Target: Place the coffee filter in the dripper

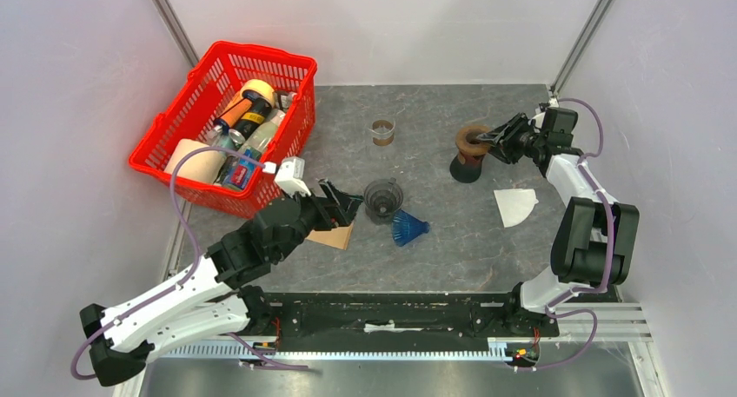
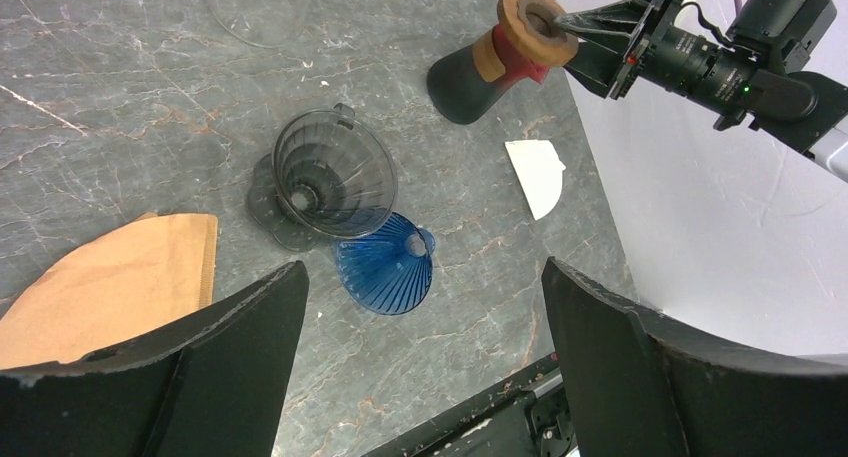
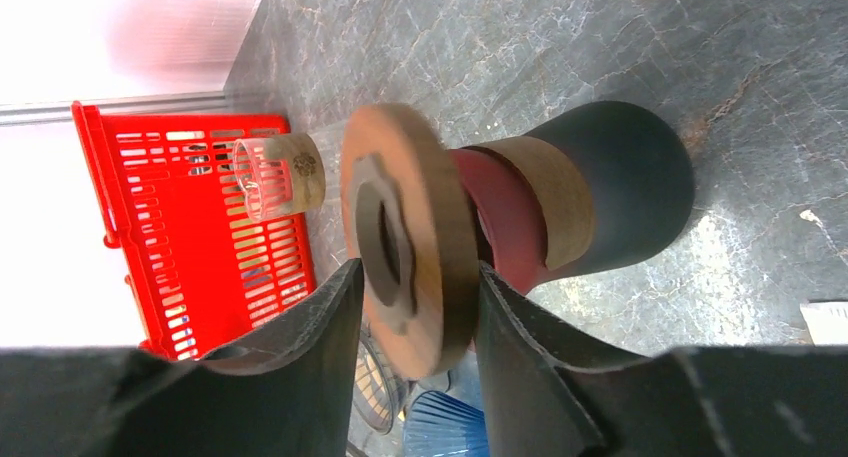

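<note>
No filter is being held yet, and nothing is being put into a dripper. The brown filter is lying flat on the tabletop, at the lower left of the left wrist view. The clear dripper is standing just beside it, in the middle of that view, mouth up, with nothing inside. A blue dripper is lying on its side, touching the clear one. A white filter is lying flat, well apart, at the right of the top view.

The left tool is being held over the tabletop, between the brown filter and the clear dripper. Its fingers are wide apart and nothing is between them.

The right tool is being held at the upper right of the top view, around a brown ring on top of a black cone. One finger is sitting on each side of the ring. Whether the ring is being squeezed or let go cannot be told.

The step in hand at the brown ring, by the right tool, cannot be judged for sure. If the ring is being let go, the next move is calling for that tool to be drawn back from it. A filter is then to be lifted, carried across to the clear dripper and let go over its mouth. Thin, flat paper is likely to be hard to pinch, so an edge has to be caught well.
</note>
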Robot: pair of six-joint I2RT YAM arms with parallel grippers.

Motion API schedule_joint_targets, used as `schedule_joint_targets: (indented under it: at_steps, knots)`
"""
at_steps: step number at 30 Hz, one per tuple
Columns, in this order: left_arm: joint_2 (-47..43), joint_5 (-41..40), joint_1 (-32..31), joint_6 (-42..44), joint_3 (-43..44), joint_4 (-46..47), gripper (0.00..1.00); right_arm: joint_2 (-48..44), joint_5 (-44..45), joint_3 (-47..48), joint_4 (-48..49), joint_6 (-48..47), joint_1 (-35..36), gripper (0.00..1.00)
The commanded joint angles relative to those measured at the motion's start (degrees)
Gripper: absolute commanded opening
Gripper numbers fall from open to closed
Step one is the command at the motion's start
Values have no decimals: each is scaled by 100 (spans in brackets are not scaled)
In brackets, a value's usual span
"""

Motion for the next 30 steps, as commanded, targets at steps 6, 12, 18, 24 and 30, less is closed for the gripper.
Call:
schedule_joint_targets:
  at_steps: [6,12,18,24,30]
  knots:
    - [-135,-16,-11,123,-26,76,94,-113,228,411,-515,-311,-14,55]
    - [-241,-25,-17,133,-58,74,94,-206,336,654,-853,-362,-14,60]
    - [-318,-33,-16,141,-70,65,94,-312,675,1007,-1360,-457,-12,64]
    - [-391,-51,-16,150,-71,23,94,-394,955,1261,-1723,-535,-14,69]
    - [-468,-95,-16,155,-81,-40,94,-533,1491,1358,-2084,-729,-13,72]
